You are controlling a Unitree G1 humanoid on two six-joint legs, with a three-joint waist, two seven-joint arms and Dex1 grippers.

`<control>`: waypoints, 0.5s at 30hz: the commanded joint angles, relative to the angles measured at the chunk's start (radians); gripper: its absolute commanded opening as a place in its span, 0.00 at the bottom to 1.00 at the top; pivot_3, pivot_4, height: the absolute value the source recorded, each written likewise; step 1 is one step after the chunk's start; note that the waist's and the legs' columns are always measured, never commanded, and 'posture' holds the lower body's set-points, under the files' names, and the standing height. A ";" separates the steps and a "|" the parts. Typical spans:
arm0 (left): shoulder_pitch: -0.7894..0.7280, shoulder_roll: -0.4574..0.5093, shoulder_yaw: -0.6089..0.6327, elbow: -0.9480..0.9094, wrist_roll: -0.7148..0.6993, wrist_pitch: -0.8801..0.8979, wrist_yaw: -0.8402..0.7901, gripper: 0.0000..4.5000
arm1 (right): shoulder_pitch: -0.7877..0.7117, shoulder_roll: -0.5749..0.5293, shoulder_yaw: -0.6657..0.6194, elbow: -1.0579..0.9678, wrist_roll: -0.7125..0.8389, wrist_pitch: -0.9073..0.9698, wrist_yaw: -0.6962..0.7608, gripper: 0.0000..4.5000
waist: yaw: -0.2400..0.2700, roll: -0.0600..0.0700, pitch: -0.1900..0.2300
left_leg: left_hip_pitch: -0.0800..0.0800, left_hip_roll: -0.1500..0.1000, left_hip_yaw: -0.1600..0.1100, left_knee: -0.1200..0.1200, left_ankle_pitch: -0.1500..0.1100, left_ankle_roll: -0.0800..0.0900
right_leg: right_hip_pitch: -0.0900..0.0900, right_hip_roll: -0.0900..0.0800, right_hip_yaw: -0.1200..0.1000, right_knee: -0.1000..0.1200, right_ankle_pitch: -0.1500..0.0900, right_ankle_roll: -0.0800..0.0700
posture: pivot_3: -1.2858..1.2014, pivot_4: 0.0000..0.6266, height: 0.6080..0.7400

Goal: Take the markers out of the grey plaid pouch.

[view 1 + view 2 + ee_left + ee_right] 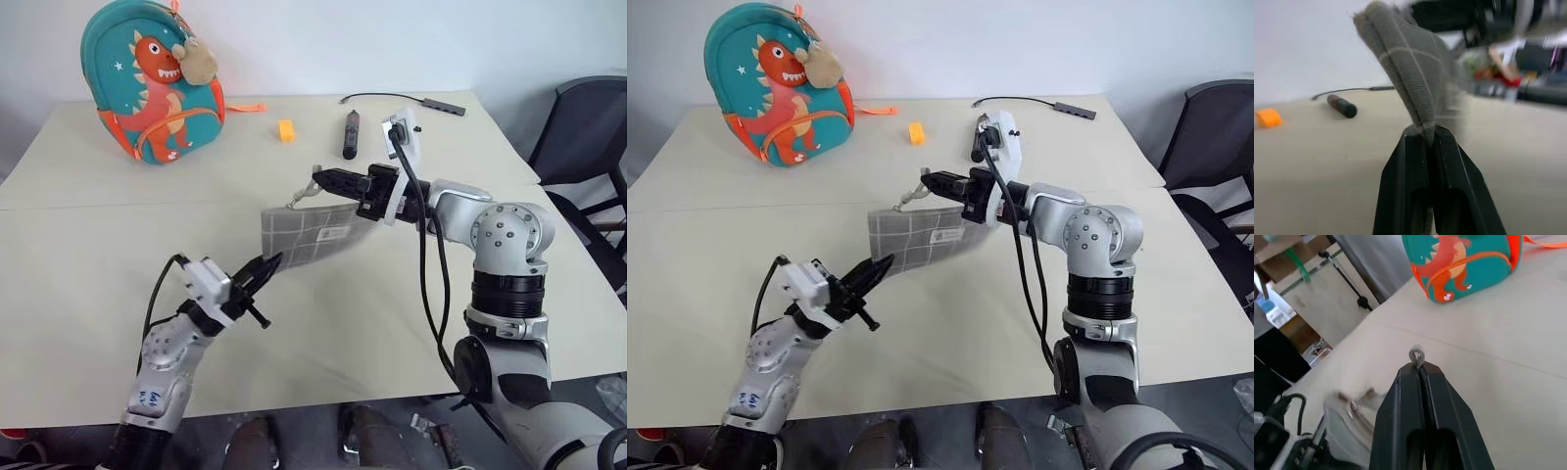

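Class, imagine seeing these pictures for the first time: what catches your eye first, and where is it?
A grey plaid pouch hangs above the table's middle, stretched between the left gripper and the right gripper. At the table's far left corner stands a bright teal dinosaur backpack.

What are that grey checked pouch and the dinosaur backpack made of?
The grey plaid pouch looks like woven fabric: it sags between the grippers, and the weave shows up close. The dinosaur backpack seems smooth, padded synthetic, perhaps neoprene: rounded and matte.
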 commanded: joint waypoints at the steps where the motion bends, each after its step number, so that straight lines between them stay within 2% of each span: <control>1: 0.038 0.026 0.033 -0.045 0.041 -0.042 -0.056 0.00 | 0.007 -0.013 -0.029 -0.018 -0.011 -0.060 -0.023 0.01 | -0.001 0.000 0.000 | 0.000 0.000 0.000 0.000 0.000 0.000 | 0.000 0.000 0.000 0.000 0.000 0.000 | 0.52 0.24 1.00; 4: 0.056 0.040 0.054 0.032 0.226 -0.192 -0.029 0.00 | 0.047 -0.040 0.002 -0.020 -0.041 -0.089 -0.007 0.01 | -0.002 0.000 0.000 | 0.000 0.000 0.000 0.000 -0.003 -0.004 | 0.000 -0.001 0.001 -0.001 0.000 0.001 | 0.52 0.24 1.00; 10: 0.037 0.020 0.133 0.163 0.448 -0.334 0.135 0.00 | 0.047 -0.065 -0.028 -0.036 -0.008 -0.098 -0.015 0.01 | 0.000 0.000 0.000 | 0.000 0.004 -0.001 0.000 -0.003 -0.004 | 0.000 -0.001 0.001 -0.001 0.000 0.000 | 0.52 0.24 1.00; 15: 0.028 -0.019 0.122 0.184 0.432 -0.343 0.152 0.00 | 0.034 -0.071 -0.059 -0.058 0.046 -0.096 -0.009 0.01 | -0.001 0.000 0.000 | 0.000 0.005 0.000 -0.001 -0.003 -0.005 | 0.000 -0.001 0.001 -0.002 0.000 0.000 | 0.52 0.24 1.00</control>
